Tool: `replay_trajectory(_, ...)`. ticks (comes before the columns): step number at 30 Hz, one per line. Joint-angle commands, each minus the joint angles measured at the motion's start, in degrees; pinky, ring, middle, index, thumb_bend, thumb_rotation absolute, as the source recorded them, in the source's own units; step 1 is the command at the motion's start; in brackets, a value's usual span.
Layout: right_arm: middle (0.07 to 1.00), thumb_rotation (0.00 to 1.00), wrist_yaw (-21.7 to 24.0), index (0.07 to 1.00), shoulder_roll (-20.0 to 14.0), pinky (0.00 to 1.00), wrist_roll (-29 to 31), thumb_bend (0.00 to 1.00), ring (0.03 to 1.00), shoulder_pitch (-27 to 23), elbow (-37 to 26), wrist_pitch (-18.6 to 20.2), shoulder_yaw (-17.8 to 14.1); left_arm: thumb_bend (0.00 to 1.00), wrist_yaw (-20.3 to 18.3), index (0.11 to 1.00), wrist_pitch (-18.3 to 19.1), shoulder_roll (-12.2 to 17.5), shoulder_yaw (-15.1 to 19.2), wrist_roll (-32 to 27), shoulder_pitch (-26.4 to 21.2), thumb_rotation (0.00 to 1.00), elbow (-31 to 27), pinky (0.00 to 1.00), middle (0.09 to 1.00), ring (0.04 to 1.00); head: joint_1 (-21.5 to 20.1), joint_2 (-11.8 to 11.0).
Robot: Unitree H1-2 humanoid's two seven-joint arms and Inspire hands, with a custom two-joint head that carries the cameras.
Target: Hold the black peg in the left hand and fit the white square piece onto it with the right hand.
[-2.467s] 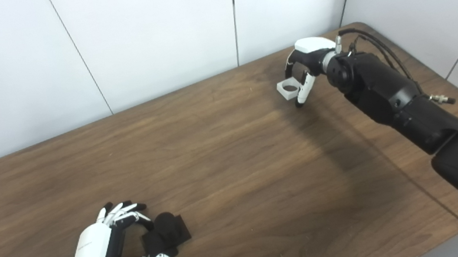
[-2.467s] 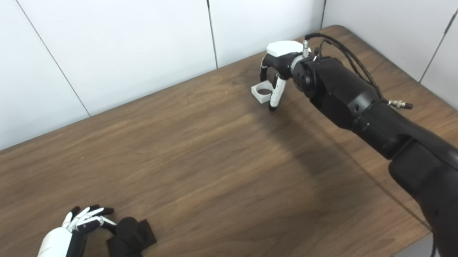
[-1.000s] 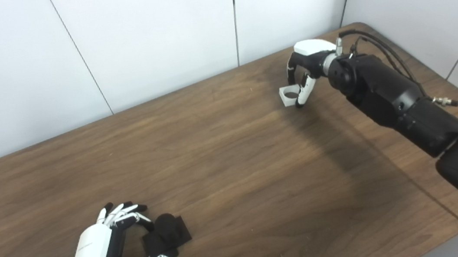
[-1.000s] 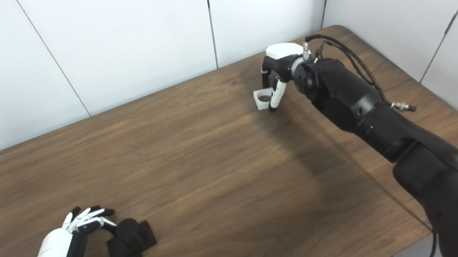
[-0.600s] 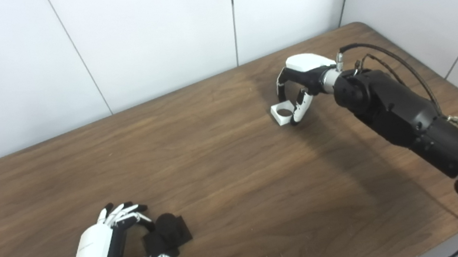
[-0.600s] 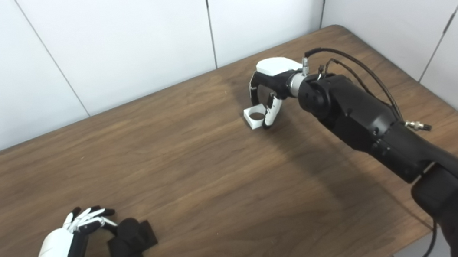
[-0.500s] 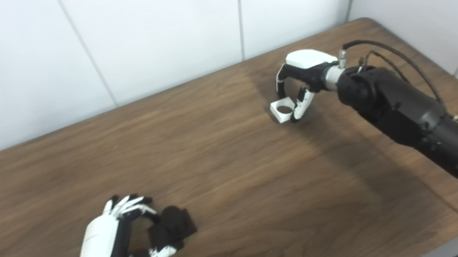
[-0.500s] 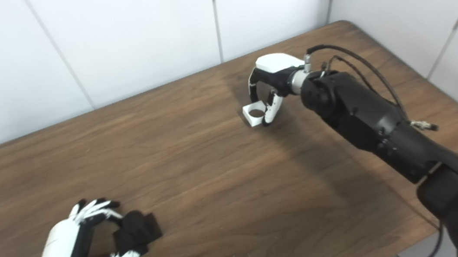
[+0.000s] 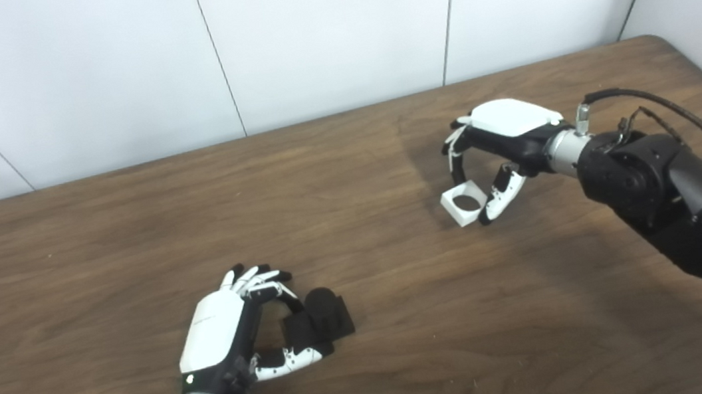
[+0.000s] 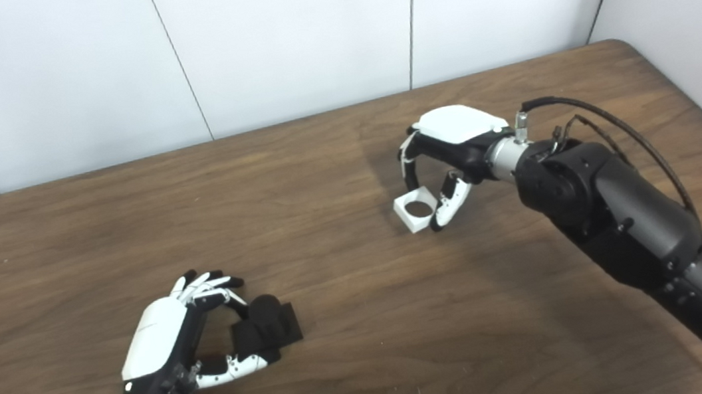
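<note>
On the brown table, the right hand at two o'clock pinches the white square piece clear of the wood, well apart from the left hand at seven o'clock. That hand curls around the black peg, apparently resting on the table. The carry looks under way; next, bring the piece's hole over the peg.

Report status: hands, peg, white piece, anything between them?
Left hand shut on black peg at table level. Right hand shut on white square piece, well apart from peg. Bare table between them.
</note>
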Motion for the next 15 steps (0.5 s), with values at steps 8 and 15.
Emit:
replay_trajectory(8, 0.814, 0.13, 2.3, 0.485, 3.3, 1.0, -1.7, 0.52, 0.953, -2.8, -7.0, -2.8, 0.6, 0.52, -2.5, 0.485, 1.9, -1.0, -2.7, 2.3, -0.2, 0.05, 2.9, 1.0, 0.791, 0.892, 1.9, 0.5)
replay_trajectory(15, 0.808, 0.14, 4.0, 0.485, 7.2, 1.0, -3.7, 0.52, 0.952, -3.0, -8.9, -3.3, 2.2, 0.52, -1.5, 0.485, 1.5, -1.4, -3.6, 3.4, -1.0, 0.05, 4.4, 1.0, 0.787, 0.886, 2.7, 1.0)
